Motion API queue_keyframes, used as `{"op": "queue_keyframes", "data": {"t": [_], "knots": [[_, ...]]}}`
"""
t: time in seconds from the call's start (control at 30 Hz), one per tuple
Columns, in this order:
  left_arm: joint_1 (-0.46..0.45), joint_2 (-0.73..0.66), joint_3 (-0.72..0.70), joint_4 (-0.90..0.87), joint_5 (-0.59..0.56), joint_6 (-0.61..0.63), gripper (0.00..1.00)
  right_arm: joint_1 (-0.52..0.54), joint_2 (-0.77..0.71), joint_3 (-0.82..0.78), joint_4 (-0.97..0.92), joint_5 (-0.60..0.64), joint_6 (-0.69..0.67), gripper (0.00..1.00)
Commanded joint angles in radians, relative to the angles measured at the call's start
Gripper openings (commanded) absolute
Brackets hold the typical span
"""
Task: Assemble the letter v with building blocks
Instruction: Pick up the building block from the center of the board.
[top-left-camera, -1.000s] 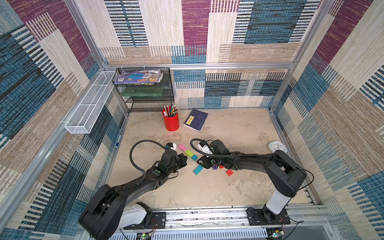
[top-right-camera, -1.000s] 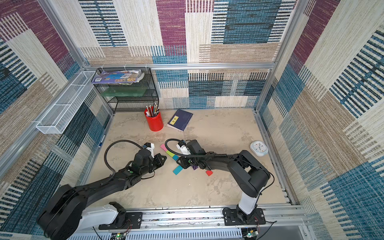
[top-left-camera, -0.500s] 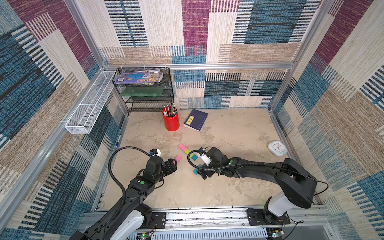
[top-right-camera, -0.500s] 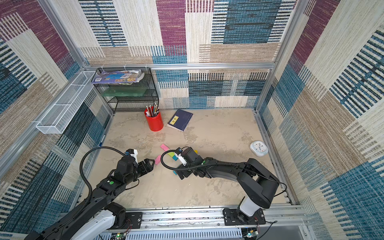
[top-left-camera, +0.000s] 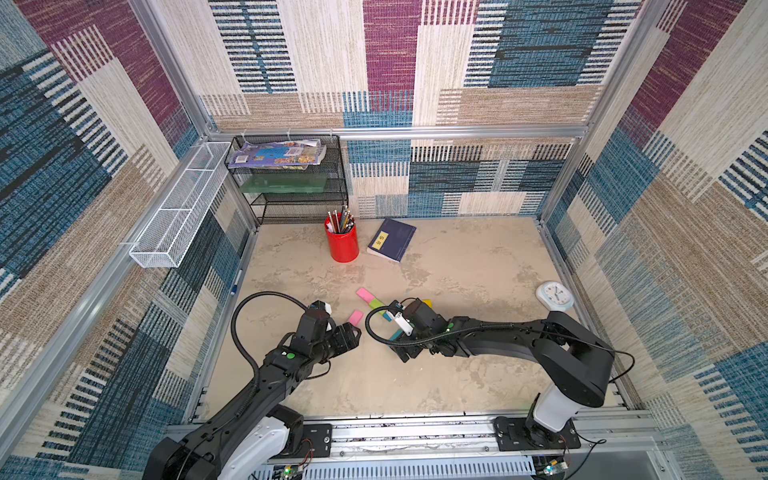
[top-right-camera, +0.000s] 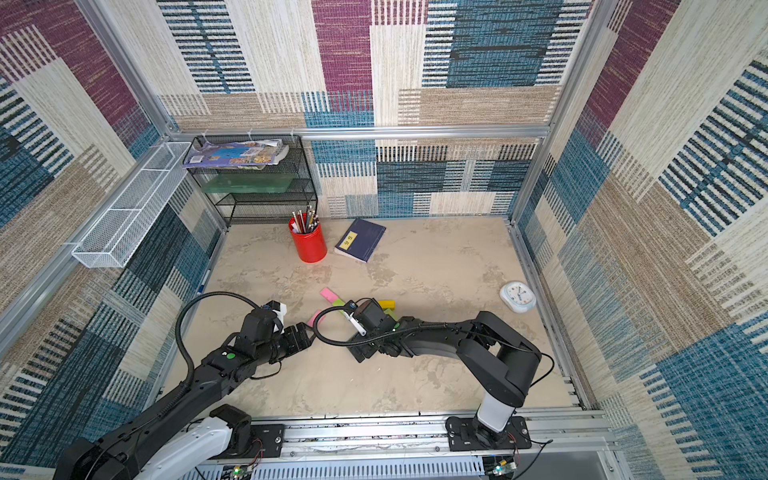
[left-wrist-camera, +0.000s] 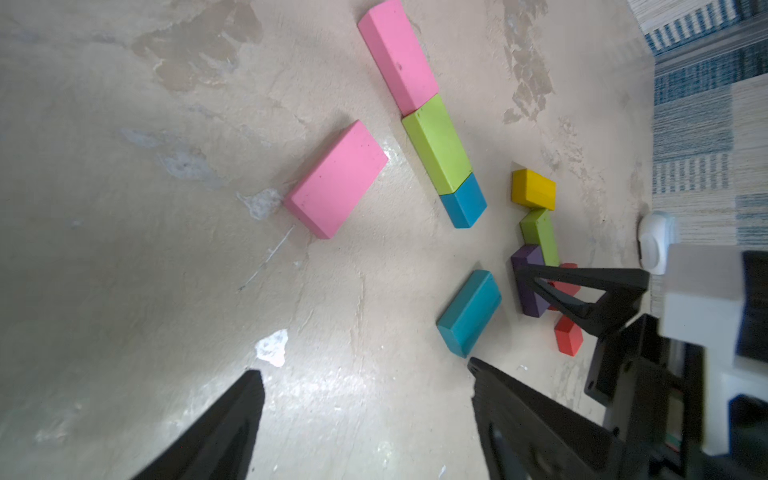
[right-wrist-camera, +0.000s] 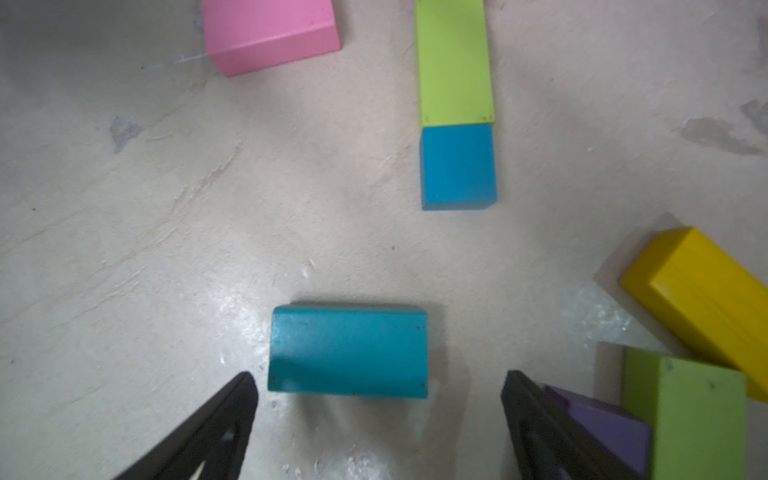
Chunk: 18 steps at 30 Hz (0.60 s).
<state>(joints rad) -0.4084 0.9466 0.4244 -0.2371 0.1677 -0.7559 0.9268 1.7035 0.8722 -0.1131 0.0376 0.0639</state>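
Observation:
In the left wrist view a pink block (left-wrist-camera: 397, 56), a lime block (left-wrist-camera: 436, 145) and a small blue block (left-wrist-camera: 463, 201) lie end to end in a row. A loose pink block (left-wrist-camera: 338, 178) lies beside it, in both top views (top-left-camera: 355, 318) (top-right-camera: 314, 318). My left gripper (left-wrist-camera: 363, 368) is open over bare floor short of these. A teal block (right-wrist-camera: 349, 351) lies flat just ahead of my open right gripper (right-wrist-camera: 378, 374), touching neither finger. Yellow (right-wrist-camera: 702, 291), lime (right-wrist-camera: 685, 415) and purple (right-wrist-camera: 602, 424) blocks crowd its one side; a red block (left-wrist-camera: 567, 338) lies behind.
A red pencil cup (top-left-camera: 341, 243) and a navy book (top-left-camera: 391, 240) stand at the back. A white clock (top-left-camera: 555, 296) lies near the right wall. A black wire shelf (top-left-camera: 291, 183) and a white wire basket (top-left-camera: 183, 208) sit at the back left.
Both grippers have opened. The loose pink block, hidden at the left gripper a second ago, now lies on the floor ahead of it. The right gripper has shifted towards the teal block.

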Motion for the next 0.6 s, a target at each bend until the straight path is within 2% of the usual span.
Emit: {"op": "queue_keyframes", "data": {"t": [0.0, 0.57], "knots": [[0.001, 0.012, -0.008, 0.004, 0.02, 0.022, 0.82, 0.002, 0.016, 0.009, 0.037, 0.009, 0.009, 0.95], [0.001, -0.023, -0.08, 0.013, -0.021, -0.038, 0.81, 0.007, 0.056, -0.005, 0.045, 0.008, -0.037, 0.97]]}}
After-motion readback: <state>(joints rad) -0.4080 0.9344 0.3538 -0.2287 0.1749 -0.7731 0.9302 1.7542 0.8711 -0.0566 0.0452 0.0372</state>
